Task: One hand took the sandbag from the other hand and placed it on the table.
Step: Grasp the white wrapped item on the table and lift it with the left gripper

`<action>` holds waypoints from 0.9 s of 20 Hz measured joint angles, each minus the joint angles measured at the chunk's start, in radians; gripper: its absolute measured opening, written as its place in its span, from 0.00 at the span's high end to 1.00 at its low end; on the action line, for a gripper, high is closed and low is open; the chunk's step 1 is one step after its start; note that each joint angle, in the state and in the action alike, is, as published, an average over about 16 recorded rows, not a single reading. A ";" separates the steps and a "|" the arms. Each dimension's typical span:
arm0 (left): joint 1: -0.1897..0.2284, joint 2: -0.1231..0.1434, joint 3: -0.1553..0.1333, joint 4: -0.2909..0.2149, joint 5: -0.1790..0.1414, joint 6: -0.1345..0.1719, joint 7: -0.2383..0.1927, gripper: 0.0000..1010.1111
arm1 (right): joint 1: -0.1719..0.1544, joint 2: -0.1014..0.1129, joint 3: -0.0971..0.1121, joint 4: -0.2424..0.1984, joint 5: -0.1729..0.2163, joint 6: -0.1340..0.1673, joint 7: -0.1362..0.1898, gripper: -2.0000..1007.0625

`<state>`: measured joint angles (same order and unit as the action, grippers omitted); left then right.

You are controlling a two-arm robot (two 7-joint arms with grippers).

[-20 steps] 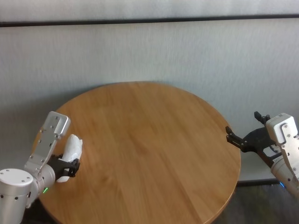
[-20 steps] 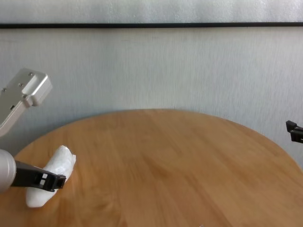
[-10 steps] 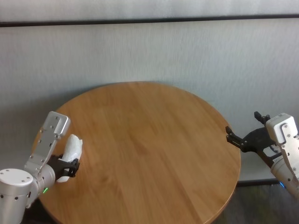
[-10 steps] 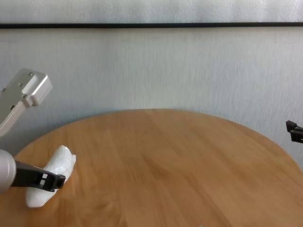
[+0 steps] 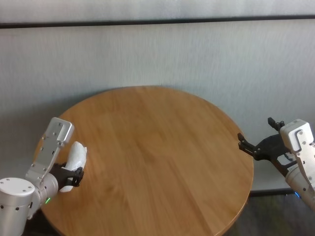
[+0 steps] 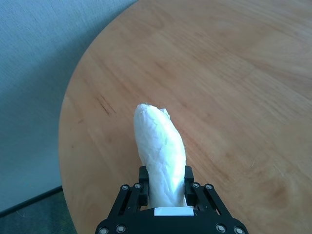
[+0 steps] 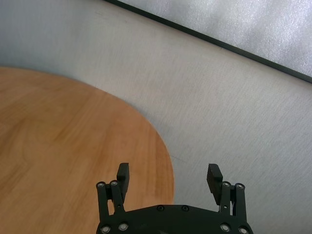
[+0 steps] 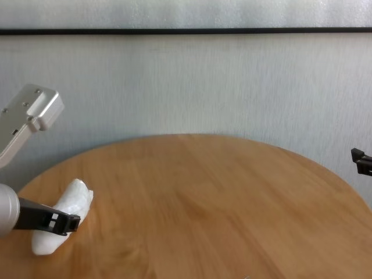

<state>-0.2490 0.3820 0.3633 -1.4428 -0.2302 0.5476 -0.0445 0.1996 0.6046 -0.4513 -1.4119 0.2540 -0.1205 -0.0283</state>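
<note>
At the round wood-grain tabletop's (image 5: pixel 162 147) left edge, the green-lit left hand (image 5: pixel 74 177) clamps the white lumpy sandbag (image 5: pixel 75 158). Blue-lit right hand (image 5: pixel 261 140) waits open, well apart. Risk: the soft pouch could sag and slip during transfer.

A pale grey wall (image 5: pixel 157 54) rises beyond, crossed by a dark horizontal strip (image 5: pixel 157 21); dark floor (image 6: pixel 34 214) lies below.

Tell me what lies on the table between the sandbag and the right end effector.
Nothing: in the head view only bare table separates the sandbag, clamped in the left end effector, from the open right end effector.
</note>
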 joint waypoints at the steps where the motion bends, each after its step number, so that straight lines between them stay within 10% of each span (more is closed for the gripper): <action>1: 0.000 0.000 0.000 0.000 0.000 0.000 0.000 0.58 | 0.000 0.000 0.000 0.000 0.000 0.000 0.000 0.00; 18: 0.000 0.000 0.000 0.000 0.000 0.000 0.000 0.58 | 0.000 0.000 0.000 0.000 0.000 0.000 0.000 0.00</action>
<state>-0.2490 0.3820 0.3632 -1.4427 -0.2303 0.5476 -0.0445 0.1996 0.6046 -0.4513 -1.4119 0.2540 -0.1205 -0.0283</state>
